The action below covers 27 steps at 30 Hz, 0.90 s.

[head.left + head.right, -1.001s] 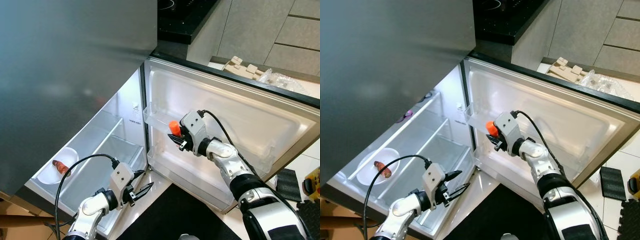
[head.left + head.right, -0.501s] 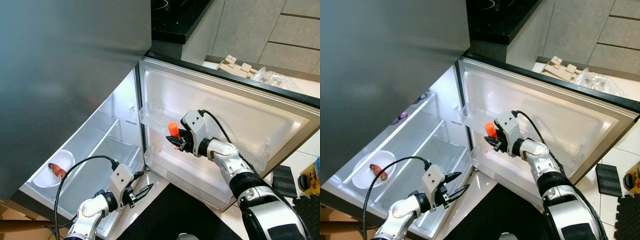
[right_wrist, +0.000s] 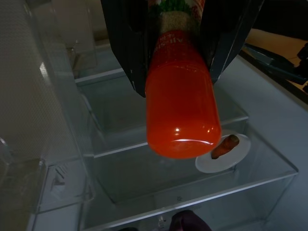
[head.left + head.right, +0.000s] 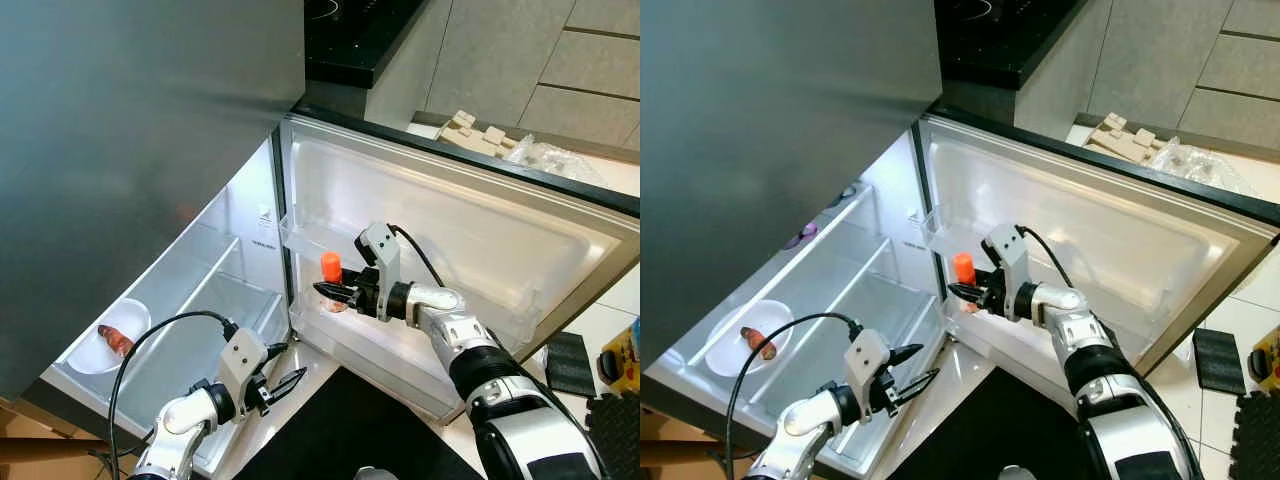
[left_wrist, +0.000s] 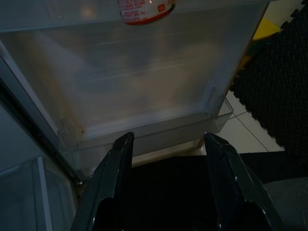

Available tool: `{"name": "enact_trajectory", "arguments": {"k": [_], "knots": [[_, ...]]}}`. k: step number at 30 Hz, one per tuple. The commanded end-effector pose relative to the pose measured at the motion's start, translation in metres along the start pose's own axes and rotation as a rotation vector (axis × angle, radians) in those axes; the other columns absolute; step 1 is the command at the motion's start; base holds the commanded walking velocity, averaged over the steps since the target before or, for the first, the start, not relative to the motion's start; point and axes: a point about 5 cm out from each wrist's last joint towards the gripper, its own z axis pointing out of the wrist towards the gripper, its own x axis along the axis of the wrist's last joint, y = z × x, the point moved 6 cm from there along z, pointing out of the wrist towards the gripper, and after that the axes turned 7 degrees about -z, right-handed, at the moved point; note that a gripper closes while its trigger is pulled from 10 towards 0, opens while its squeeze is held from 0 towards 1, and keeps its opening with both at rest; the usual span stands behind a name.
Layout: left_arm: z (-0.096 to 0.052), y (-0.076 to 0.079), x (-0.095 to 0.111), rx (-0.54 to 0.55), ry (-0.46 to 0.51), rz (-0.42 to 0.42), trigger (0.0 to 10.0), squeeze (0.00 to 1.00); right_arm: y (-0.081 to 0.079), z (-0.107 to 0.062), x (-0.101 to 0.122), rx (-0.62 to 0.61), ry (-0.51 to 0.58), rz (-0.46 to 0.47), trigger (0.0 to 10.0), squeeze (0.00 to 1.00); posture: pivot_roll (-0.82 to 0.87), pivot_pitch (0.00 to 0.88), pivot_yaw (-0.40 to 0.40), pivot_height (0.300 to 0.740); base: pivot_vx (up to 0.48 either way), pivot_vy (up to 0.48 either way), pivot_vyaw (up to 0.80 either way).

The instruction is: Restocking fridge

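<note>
Bottle (image 4: 331, 272) stands clamped upright between right gripper (image 4: 333, 293) fingers.

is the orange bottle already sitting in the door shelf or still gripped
Still gripped. The right gripper is shut on the orange bottle, holding it upright at the fridge door; whether its base touches a shelf cannot be told.

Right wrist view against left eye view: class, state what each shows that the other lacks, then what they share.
Right wrist view alone: the printed label and green band on the orange plastic bottle, seen close between the black fingers clamped on it.

Left eye view alone: the whole left gripper, open near the fridge's bottom edge, the white door bin, and the beige blocks on the floor behind the fridge door.

Both: the bottle in the right gripper, and the white plate with a reddish food piece on it.
</note>
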Motion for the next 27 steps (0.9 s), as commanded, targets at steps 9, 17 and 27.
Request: {"name": "enact_trajectory", "arguments": {"k": [9,17,27], "knots": [[-0.006,0.001,-0.008,-0.002,-0.036,-0.001,10.0,0.00,-0.002,0.002,0.011,0.016,0.050,0.029,10.0,0.00,-0.21,0.088,0.025,0.740,0.000,0.000,0.00],[-0.006,0.000,-0.007,0.000,-0.030,0.004,10.0,0.00,0.032,-0.012,0.053,-0.142,0.222,0.013,10.0,0.00,-0.21,0.086,0.028,0.740,0.000,0.000,0.00],[-0.006,0.001,-0.007,-0.022,-0.035,0.000,10.0,0.00,-0.002,-0.046,0.061,0.191,0.201,0.034,10.0,0.00,-0.21,0.086,0.039,0.740,0.000,0.000,0.00]]}}
